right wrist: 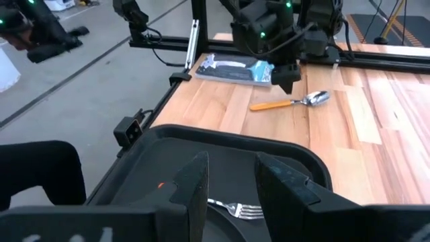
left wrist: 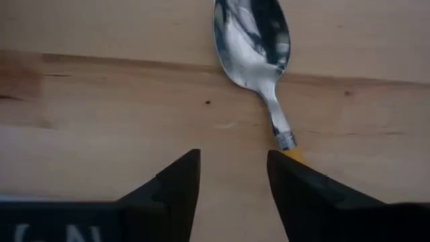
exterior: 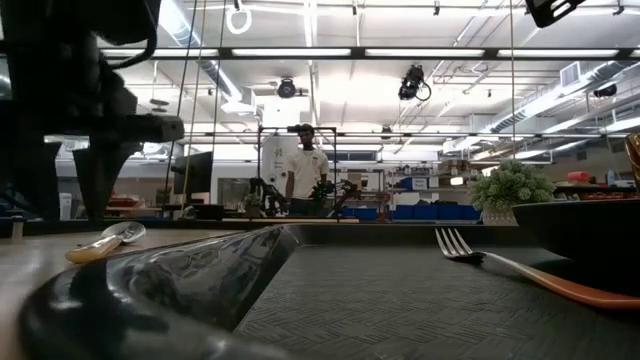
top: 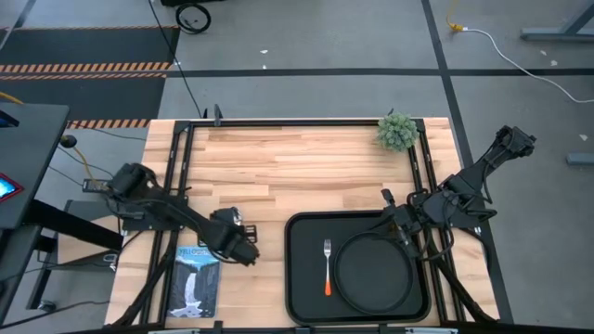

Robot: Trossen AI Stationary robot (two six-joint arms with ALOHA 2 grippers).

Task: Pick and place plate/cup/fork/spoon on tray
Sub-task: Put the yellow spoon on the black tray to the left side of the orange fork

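The spoon (left wrist: 254, 40) lies flat on the wood, its yellow-orange handle (right wrist: 272, 105) pointing toward the table's near edge. My left gripper (left wrist: 232, 158) hangs open just above the handle's bowl end, pointing down, and hides the spoon in the high view (top: 244, 249). The tray (top: 302, 278) lies at the near right. On it sit the round plate (top: 374, 274) and, left of that, the fork (top: 327, 267). My right gripper (right wrist: 232, 168) waits open above the tray's far right part (top: 397, 219). An amber sliver (exterior: 634, 158) at the low view's right edge may be the cup.
A blue booklet (top: 197, 281) lies at the near left, close by my left gripper. A small green plant (top: 397, 131) stands at the far right corner. Bare wood stretches between the spoon and the tray. A person (exterior: 303, 172) stands in the room beyond.
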